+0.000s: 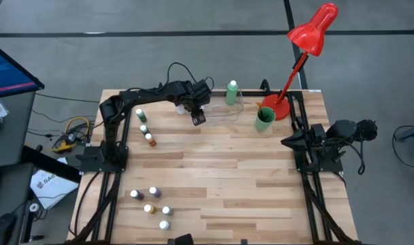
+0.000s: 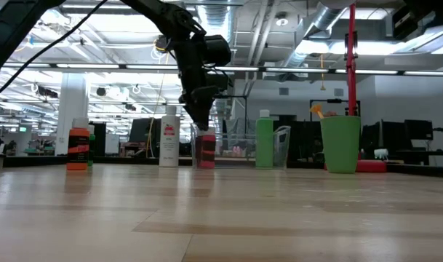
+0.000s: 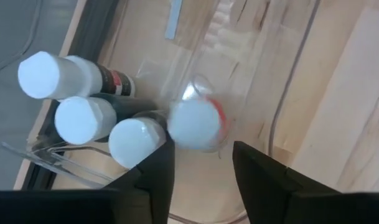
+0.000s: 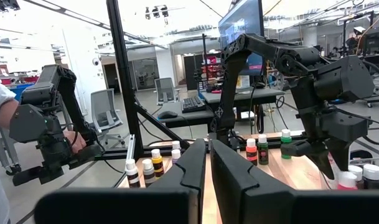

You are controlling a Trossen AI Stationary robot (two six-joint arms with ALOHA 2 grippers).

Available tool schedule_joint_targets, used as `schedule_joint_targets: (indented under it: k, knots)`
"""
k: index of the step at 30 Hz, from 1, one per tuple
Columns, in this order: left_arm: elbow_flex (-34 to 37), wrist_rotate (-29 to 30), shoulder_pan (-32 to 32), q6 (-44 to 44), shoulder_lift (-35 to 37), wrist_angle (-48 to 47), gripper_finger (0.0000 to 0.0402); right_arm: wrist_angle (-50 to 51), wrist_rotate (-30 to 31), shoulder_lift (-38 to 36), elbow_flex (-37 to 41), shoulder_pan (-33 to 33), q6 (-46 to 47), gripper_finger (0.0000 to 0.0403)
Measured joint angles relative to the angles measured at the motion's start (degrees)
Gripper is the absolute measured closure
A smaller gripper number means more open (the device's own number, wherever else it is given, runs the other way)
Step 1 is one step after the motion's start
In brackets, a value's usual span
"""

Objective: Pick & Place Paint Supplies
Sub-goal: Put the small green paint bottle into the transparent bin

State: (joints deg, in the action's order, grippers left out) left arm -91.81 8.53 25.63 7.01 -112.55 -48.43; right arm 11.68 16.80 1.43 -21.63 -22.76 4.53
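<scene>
While my left fingers [image 3: 198,168] hang open over it, the white-capped red bottle [image 3: 198,124] stands at the surface's [image 1: 227,177] far edge; my right fingers [image 4: 208,168] nearly touch.

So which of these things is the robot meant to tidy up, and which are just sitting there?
For the job:
- little white-capped bottles
- three bottles by the left arm
- red bottle below the left claw
- tall green bottle
- clear tray, where the bottles go

Just lying about:
- green cup
- red lamp
- right claw, waiting at the table's right edge

Red lamp [image 1: 308,34] upper right of frame, green cup [image 1: 264,119], tall green bottle [image 1: 232,94], pale striped wooden table [image 1: 227,177], white-capped red bottle [image 3: 198,123], black fingers [image 3: 158,174]
</scene>
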Motion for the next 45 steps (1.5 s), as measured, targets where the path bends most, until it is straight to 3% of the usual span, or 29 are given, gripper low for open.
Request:
schedule_joint_targets:
  k: [12,18,27,36,45]
  knots:
    - [-0.90,0.02,0.00,-0.60,0.00,-0.70,0.0241,0.00,0.00,0.00,0.00,0.00,-0.02,0.0381]
    - [-1.99,0.02,-0.15,-1.82,3.45,-0.90,0.0240,-0.06,0.00,0.00,0.00,0.02,0.00,0.0381]
    - [-1.71,0.50,-0.08,-6.23,19.59,-2.97,0.0240,0.00,0.00,0.02,0.00,0.02,-0.02,0.0381]
    - [2.86,8.51,5.31,-9.52,35.32,-3.88,0.0198,-0.02,0.00,0.02,0.00,0.02,-0.02,0.0381]
    - [15.01,7.56,11.76,-17.61,44.56,-17.73,0.0161,-0.02,0.00,0.02,0.00,0.02,0.00,0.0381]
